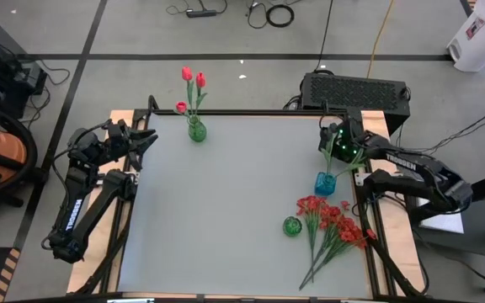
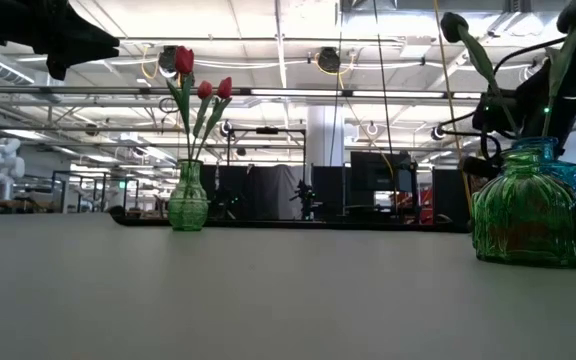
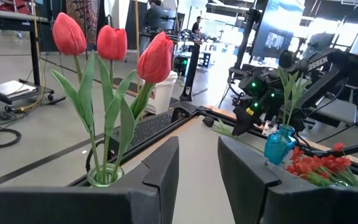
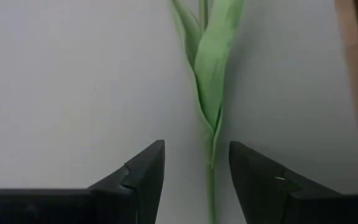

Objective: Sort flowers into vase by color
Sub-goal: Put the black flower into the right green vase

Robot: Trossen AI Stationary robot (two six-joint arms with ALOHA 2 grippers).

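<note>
My right gripper (image 4: 194, 177) hangs low behind the blue vase (image 1: 325, 183), fingers apart round a green stem (image 4: 211, 186), not clamping. Left gripper (image 3: 197, 171), far-left of counter (image 1: 226, 210), fingers released, empty.

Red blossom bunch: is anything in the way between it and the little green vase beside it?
Nothing visible. The red blossom bunch lies on the table right next to the nearby green vase. The right gripper is off by the blue vase, clear of that path.

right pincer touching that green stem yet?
Apart. The right wrist view shows the green stem running between the right pincer fingers, with pale table visible on both sides of it. Neither finger meets it.
</note>
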